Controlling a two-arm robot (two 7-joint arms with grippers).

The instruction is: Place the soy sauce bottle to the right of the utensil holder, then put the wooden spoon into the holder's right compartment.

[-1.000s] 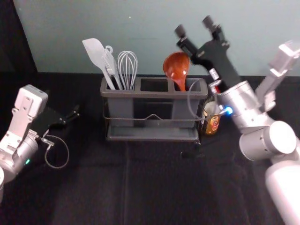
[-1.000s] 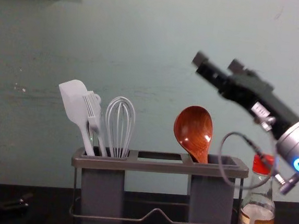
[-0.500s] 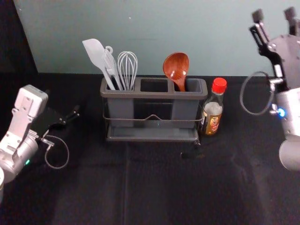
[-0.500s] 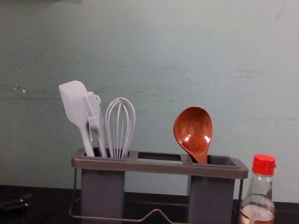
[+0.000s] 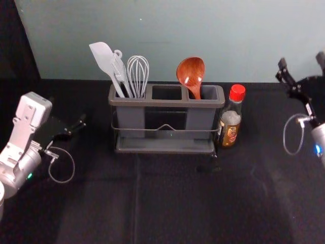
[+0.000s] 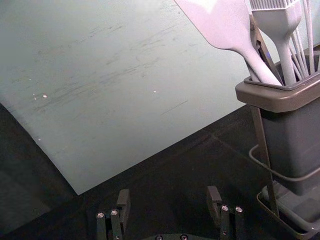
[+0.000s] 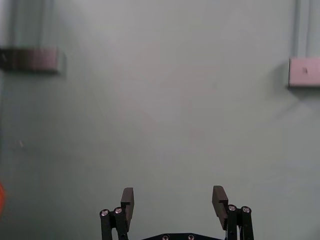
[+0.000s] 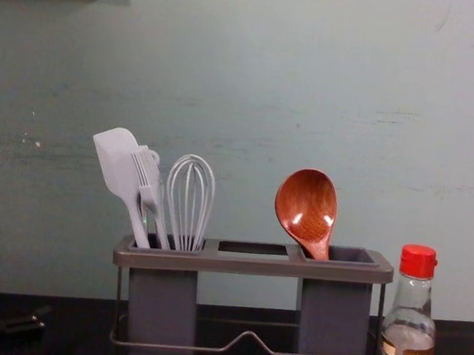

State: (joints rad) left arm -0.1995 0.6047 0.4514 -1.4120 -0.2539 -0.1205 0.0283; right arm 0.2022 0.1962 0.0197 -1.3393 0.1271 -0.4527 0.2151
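Spreading wide at the head view's right edge, the right gripper [image 5: 301,60] has its jaws open, the pale wall [image 7: 170,115] showing between them in its wrist view. It's up beyond the bottle, well apart from it! Over on the left, the left gripper [image 5: 76,127] sits parked beside the holder, its jaws open too.

Now to the utensil holder [image 5: 152,103], and there's the wooden spoon [image 5: 191,73], handle down in the right compartment, bowl up, leaning towards the middle. Just to the holder's right, the soy sauce bottle [image 5: 231,127] stands upright under its red cap [image 5: 237,92], so close I can't call whether they touch. And in the left compartment it's a full house: spatula [image 5: 103,57], brush [image 5: 120,68] and whisk [image 5: 137,71], heads up.
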